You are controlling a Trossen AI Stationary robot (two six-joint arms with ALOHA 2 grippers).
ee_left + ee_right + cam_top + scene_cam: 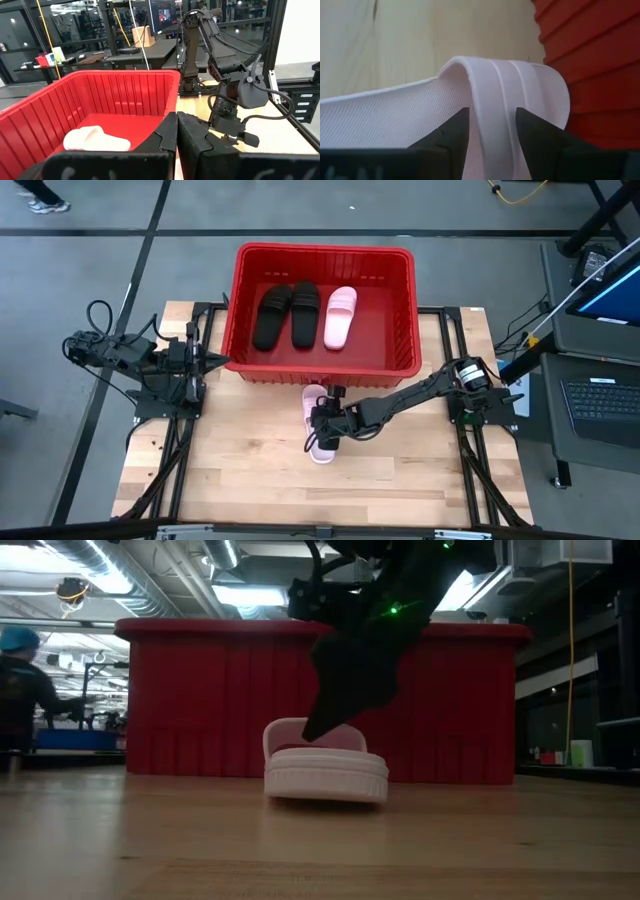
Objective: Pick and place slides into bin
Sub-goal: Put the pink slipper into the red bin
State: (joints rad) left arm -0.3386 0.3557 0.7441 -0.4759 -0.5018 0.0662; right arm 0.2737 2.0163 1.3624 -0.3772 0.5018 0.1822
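A pale pink open-toe slide sandal with a wide ribbed strap [317,424] lies sole-down on the light wooden plank bench [250,470], just in front of the near wall of the large rectangular red plastic bin with ribbed sides [400,290]. The right gripper [325,423] is down on this sandal. In the right wrist view its two dark fingers [447,132] stand on either side of the strap [495,100], one inside the arch and one outside it, only part open with the strap between them and close against it; whether they are actually pressing on it I cannot tell. The sandal's sole rests flat on the bench in the low view [325,773].

Inside the bin lie two black slide sandals [285,313] side by side and a second pale pink sandal [340,315] to their right.

The left gripper [222,360] waits at the bin's left near corner, its fingers [165,137] clenched together and holding nothing.

Around the bench is grey floor, with a laptop on a stand [605,395] at the right. Beyond the bin, the low view shows a workshop with ceiling lights and a person in a blue cap [22,680] at the far left.
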